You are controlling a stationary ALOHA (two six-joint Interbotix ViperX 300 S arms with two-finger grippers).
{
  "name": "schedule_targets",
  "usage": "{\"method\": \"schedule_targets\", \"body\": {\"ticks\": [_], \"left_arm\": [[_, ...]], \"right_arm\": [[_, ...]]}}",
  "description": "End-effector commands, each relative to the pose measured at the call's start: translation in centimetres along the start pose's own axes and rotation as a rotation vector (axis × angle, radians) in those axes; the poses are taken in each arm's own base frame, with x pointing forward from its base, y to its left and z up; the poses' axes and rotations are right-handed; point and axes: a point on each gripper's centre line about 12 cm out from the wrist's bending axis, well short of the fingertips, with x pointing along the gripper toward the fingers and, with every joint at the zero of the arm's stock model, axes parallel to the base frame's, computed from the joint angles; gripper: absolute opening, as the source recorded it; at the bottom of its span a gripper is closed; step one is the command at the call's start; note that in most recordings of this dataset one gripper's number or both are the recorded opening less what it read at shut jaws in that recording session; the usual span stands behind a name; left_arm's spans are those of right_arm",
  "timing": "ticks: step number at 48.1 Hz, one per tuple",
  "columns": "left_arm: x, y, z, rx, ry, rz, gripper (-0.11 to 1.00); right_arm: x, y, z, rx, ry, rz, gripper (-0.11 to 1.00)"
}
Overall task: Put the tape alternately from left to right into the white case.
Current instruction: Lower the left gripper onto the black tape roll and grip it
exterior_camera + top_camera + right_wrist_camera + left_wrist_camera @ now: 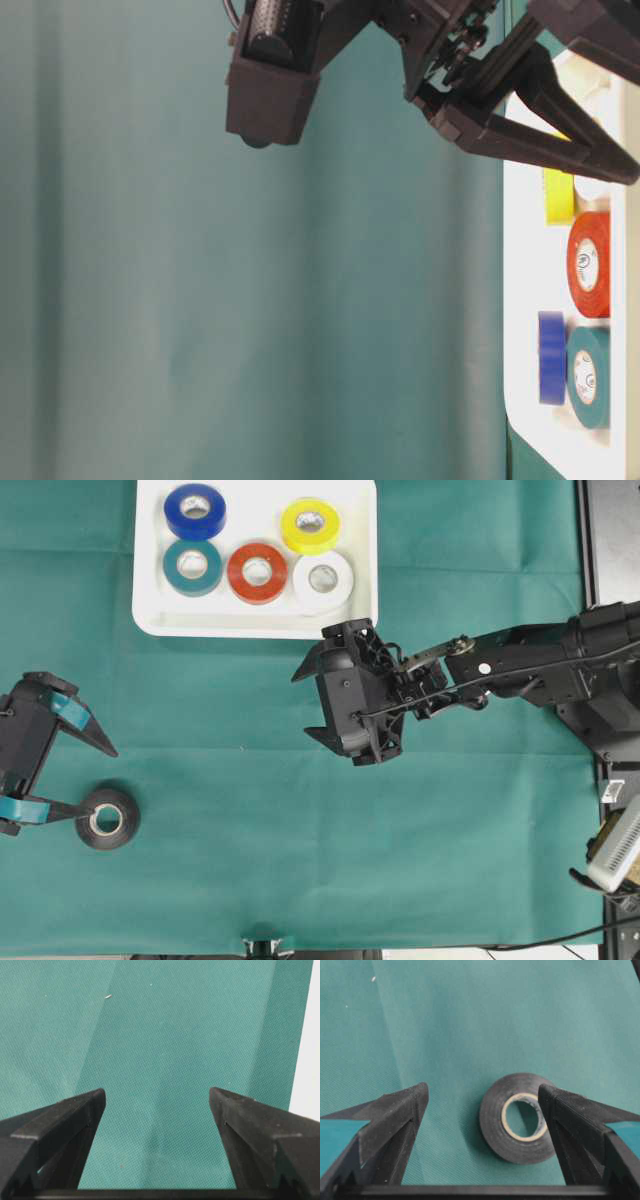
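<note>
**A:** Why was the left gripper (pixel 100 785) spread wide by the black tape (pixel 108 818)?

**B:** Lining up a grab, I'd guess. That roll lay near the table's front-left corner; the other five were already in the white case (pixel 150 590). The right gripper (pixel 305 705) hung open, empty.

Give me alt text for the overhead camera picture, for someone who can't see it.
The open left gripper straddles one side of a black tape roll lying flat on green cloth. Blue, teal, red-orange, yellow and white rolls sit in the white case. The open right gripper is empty just below it.
</note>
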Motion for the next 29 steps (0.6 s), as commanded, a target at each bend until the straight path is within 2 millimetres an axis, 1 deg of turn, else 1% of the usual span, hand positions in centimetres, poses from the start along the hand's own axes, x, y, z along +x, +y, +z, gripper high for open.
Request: {"method": "schedule_targets", "body": {"ticks": [1, 7, 11, 25, 29], "left_arm": [[0.2, -0.2, 0.3, 0.002, -0.004, -0.005, 0.97], [1.2, -0.3, -0.4, 0.006, 0.039, -0.004, 0.97], [2.2, -0.2, -0.9, 0.006, 0.073, 0.001, 0.97], [6.1, -0.4, -1.3, 0.012, 0.169, 0.010, 0.97], [7.0, -0.6, -1.5, 0.017, 0.191, 0.008, 0.97]], "right_arm": [[-0.7, 0.0, 1.1, -0.001, -0.038, 0.001, 0.58], [-0.7, 0.0, 1.1, 0.001, -0.039, 0.002, 0.58], [-0.7, 0.0, 1.1, 0.001, -0.039, 0.002, 0.58], [-0.7, 0.0, 1.1, 0.001, -0.038, 0.001, 0.58], [-0.7, 0.0, 1.1, 0.001, -0.038, 0.001, 0.58]]}}
